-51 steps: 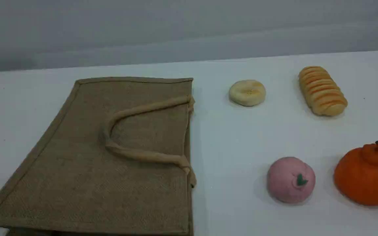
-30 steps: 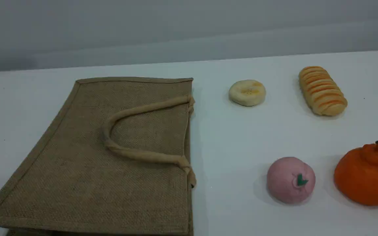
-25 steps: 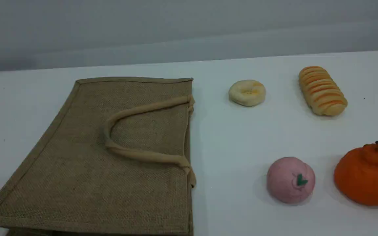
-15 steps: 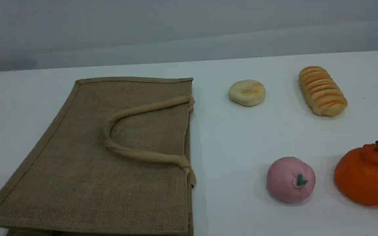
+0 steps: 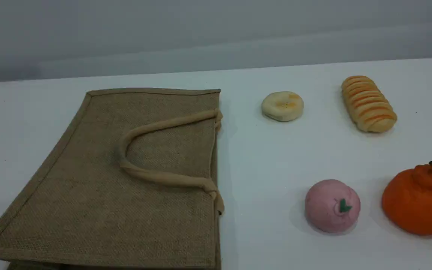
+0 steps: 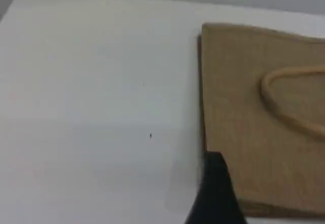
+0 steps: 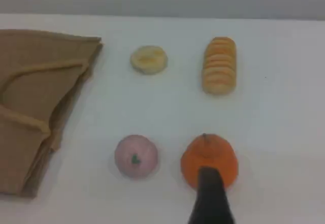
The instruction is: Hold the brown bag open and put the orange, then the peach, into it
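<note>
The brown bag (image 5: 88, 195) lies flat and closed on the left of the white table, its beige handle (image 5: 156, 176) resting on top and its mouth facing right. At the near right sit the pink peach (image 5: 332, 205) and, further right, the orange (image 5: 418, 202). No arm shows in the scene view. The left wrist view has a dark fingertip (image 6: 216, 183) hovering over the bag's (image 6: 254, 132) left edge. The right fingertip (image 7: 210, 193) hangs above the orange (image 7: 208, 150), beside the peach (image 7: 135, 155). Neither gripper holds anything.
A pale yellow round bun (image 5: 282, 106) and a striped bread loaf (image 5: 368, 104) lie at the back right, behind the two fruits. The table's far edge (image 5: 216, 71) meets a grey wall.
</note>
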